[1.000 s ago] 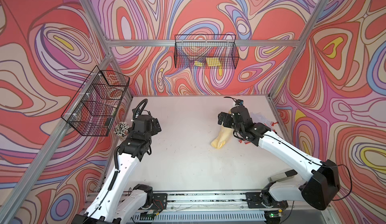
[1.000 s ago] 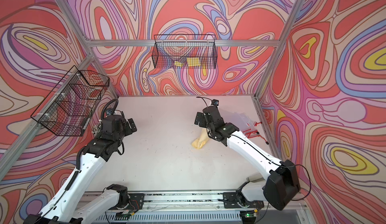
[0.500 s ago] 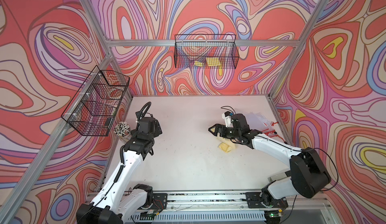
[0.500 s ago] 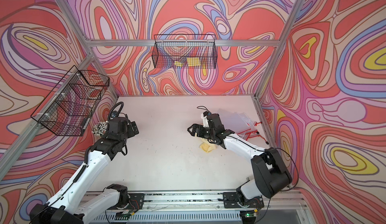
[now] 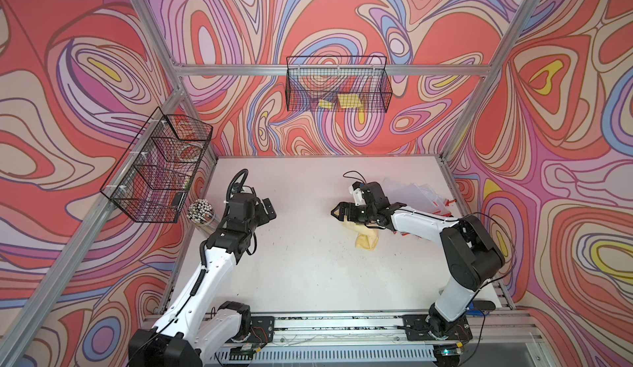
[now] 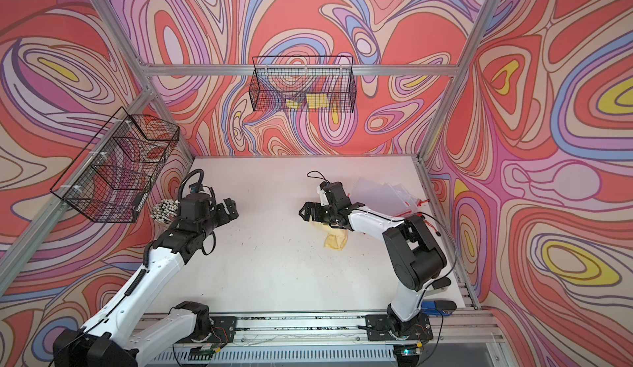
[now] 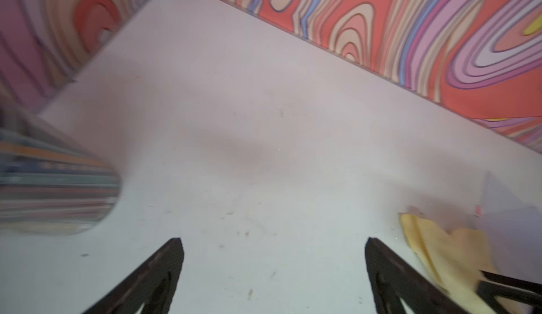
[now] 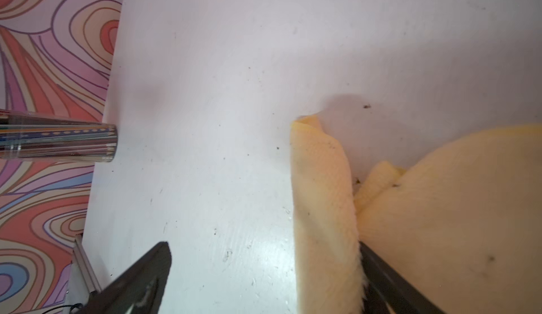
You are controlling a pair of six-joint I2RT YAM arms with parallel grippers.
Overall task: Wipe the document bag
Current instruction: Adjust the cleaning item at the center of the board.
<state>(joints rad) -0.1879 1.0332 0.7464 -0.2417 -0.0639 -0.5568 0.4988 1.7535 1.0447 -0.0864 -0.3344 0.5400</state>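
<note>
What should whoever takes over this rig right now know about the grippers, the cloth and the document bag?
Left gripper open, empty, above the white table, left side.
Right gripper open, low over the crumpled yellow cloth, which lies on the table against one finger, ungripped.
Clear plastic document bag lies at the table's far right, beyond the right arm.
Done: no wiping evident.
Left: grasp cloth, wipe bag.

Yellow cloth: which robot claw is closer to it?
Right. The right claw, open, is right at the yellow cloth, which lies beside one finger. The left claw, also open, is far across the table.
</note>
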